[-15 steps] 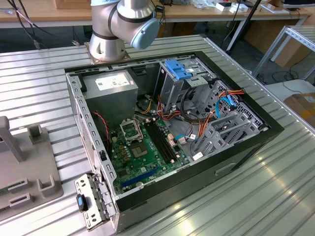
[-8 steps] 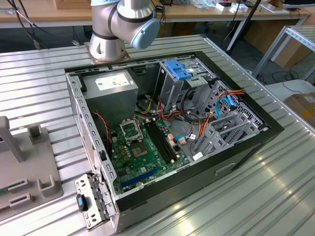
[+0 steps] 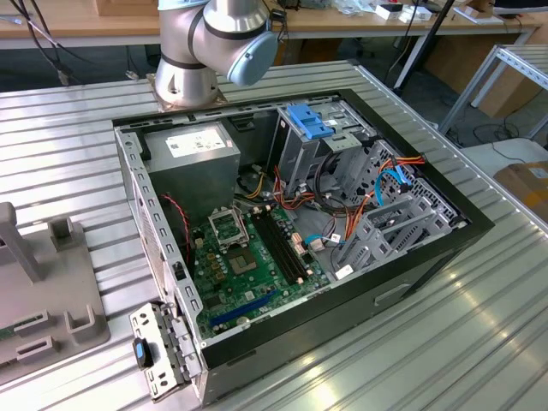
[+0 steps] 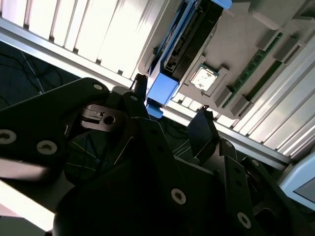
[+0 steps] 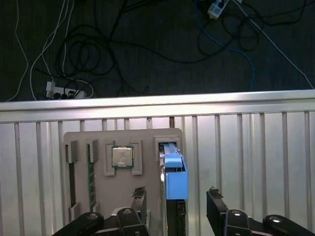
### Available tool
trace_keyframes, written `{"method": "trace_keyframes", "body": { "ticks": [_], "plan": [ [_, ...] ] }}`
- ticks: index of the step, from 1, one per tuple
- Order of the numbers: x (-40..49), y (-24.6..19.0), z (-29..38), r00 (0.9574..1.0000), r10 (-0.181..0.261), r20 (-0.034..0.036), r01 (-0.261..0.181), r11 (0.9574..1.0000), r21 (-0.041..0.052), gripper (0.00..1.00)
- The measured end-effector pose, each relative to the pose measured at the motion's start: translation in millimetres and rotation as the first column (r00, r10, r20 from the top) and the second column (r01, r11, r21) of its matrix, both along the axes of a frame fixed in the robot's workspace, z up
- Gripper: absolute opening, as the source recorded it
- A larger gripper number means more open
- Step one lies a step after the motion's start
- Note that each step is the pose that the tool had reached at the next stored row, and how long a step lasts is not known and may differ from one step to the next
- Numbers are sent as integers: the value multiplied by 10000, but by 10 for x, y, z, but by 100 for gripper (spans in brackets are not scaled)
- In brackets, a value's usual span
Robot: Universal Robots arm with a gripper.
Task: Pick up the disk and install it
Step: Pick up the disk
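- Disk [image 5: 174,172]: stands on edge in a slot of the grey tray [image 5: 147,135], beside a processor chip [image 5: 122,157] and memory sticks [image 5: 91,177]. The tray lies on the ribbed metal counter [image 5: 246,162].
- Claw [image 5: 175,192]: spread, one finger on each side of the disk. In both wrist views the fingertips [image 5: 139,192] appear clear of it, and nothing is pinched.
- Second wrist view: the blue rail [image 4: 161,88] end of the disk points toward the gap of the claw [image 4: 172,96].
- Handling, as judged:
  - The metal body looks rigid and should not flex under pressure.
  - It is likely dense for its size, so expect some weight.
  - The flat metal faces are smooth and could slip under a light pinch.
  - The mechanism inside is shock-sensitive, so avoid knocks against the slot walls.
- Grip point, as judged:
  - Take hold across the two broad faces, on the metal body.
  - The blue plastic rail looks thinner and may bend or unclip, so a hold on the rail alone is a poor choice.
- Case [image 3: 385,295]: lies open on the counter, close beside the tray.
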State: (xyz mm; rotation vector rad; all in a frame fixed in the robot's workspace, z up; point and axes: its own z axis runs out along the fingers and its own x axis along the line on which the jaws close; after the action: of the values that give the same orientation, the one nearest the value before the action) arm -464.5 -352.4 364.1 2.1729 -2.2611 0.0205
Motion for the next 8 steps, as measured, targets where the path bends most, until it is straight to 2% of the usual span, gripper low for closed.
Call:
{"method": "trace_keyframes", "body": {
  "ticks": [8],
  "plan": [
    [0, 0, -8, 10000, 0, 3, 0, 10000, 1, 60]
  ]
}}
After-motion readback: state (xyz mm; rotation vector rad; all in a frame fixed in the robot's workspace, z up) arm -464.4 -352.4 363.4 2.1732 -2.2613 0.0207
